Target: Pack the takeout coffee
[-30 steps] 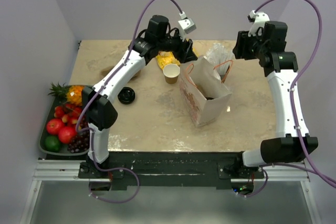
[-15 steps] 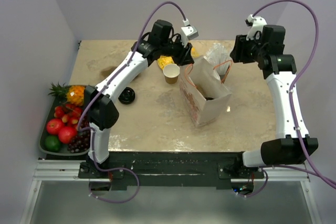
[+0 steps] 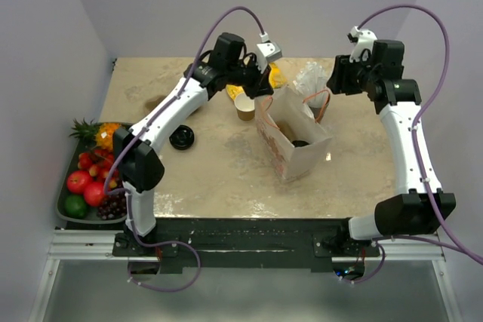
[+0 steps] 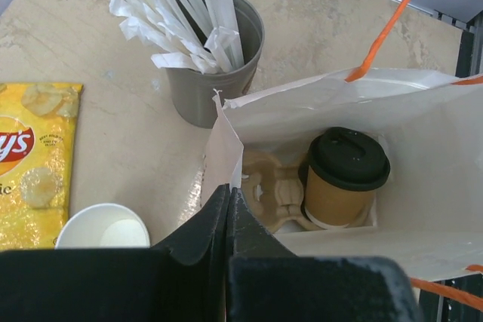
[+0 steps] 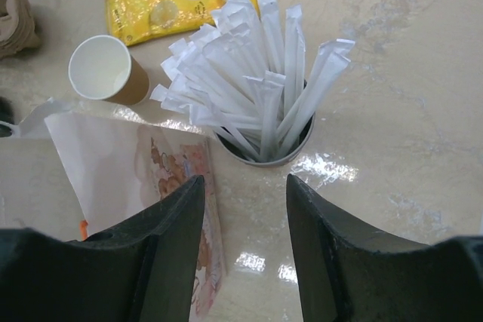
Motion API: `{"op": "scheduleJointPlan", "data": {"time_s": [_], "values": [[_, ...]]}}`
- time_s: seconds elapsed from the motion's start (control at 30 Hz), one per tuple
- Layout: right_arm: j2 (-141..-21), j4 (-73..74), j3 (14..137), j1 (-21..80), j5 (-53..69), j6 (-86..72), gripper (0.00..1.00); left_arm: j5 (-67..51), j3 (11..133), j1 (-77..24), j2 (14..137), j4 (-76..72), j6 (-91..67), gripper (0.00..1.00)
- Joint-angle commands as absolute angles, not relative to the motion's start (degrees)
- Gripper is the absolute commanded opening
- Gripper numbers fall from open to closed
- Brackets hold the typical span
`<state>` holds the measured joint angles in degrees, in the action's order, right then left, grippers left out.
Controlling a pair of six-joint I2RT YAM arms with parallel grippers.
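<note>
Paper bag (image 4: 423, 111): stood open, its left rim pinched by the left gripper (image 4: 228, 200), whose fingers are pressed together on the paper. Inside the bag, a lidded kraft cup (image 4: 346, 179) is seated in a pulp carrier (image 4: 273, 190). Just left of the bag an open kraft cup (image 3: 244, 105) is set; further left, a loose black lid (image 3: 182, 138). Behind the bag, the straw cup (image 4: 204, 92) is overhung by the right gripper (image 5: 244, 182), spread, empty.

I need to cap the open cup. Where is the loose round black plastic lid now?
In the top view, the round black plastic lid lies on the tabletop, right of the left arm and left of the open tan paper cup.
</note>
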<state>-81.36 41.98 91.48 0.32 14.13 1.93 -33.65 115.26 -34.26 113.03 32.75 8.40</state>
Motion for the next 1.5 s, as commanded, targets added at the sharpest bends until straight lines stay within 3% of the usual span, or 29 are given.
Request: {"op": "scheduleJointPlan", "data": {"time_s": [0.0,0.47,0.7,1.13,1.47], "values": [[-80.77,39.64,90.71,0.18,16.26,2.72,0.5,-32.87,111.72,-34.63,105.48,34.19,7.29,0.0],[-79.89,39.2,87.19,0.18,20.56,4.3,0.49,-30.94,92.04,-34.45,87.9,32.87,3.61,0.0],[-79.1,36.56,84.9,1.14,21.8,3.52,0.49,-28.65,73.5,-34.54,74.82,19.71,3.43,0.0],[-74.01,37.53,79.46,1.32,21.27,3.6,0.49,-31.37,73.92,-34.89,67.86,15.12,4.92,0.0],[-74.0,36.74,78.22,1.58,21.8,3.16,0.49,-32.26,73.39,-40.42,64.78,16.7,17.66,0.0]]}}
